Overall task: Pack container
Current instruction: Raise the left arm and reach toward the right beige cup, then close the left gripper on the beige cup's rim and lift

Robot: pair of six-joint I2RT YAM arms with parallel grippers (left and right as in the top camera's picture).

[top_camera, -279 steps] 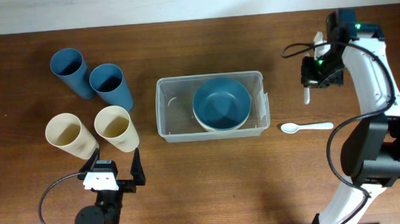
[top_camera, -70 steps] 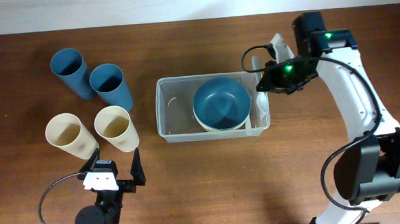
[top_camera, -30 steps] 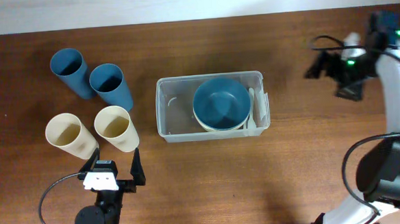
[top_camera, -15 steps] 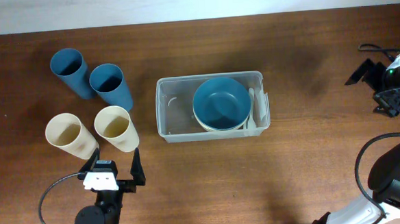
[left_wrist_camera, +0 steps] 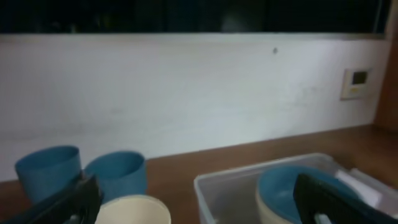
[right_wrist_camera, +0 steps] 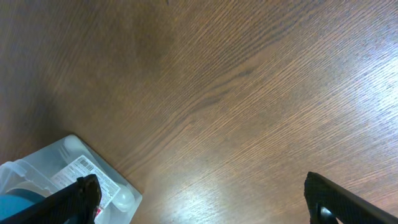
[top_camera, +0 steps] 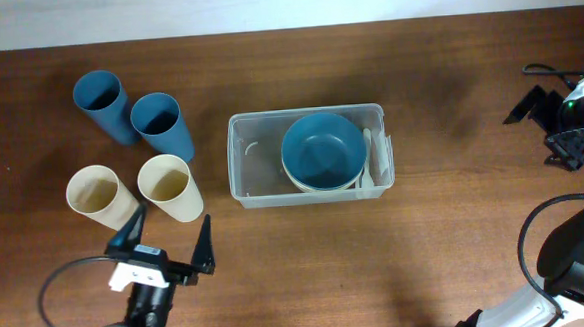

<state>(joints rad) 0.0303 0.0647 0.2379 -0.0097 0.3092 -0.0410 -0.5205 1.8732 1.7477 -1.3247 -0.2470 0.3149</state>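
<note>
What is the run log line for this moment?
left gripper: open, empty | right gripper: open, empty | container: holds blue bowl

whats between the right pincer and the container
Nothing but bare wood: in the overhead view only the table lies between the right pincer and the container.

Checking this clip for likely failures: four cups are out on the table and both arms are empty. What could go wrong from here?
1. The open left fingers are well above and short of the near cream cup, which stands close beside the other cream cup. A grasp there could tip the neighbour.
2. Only the left end of the container looks free beside the blue bowl. Cups may catch the rim or bowl, or not all fit.
</note>
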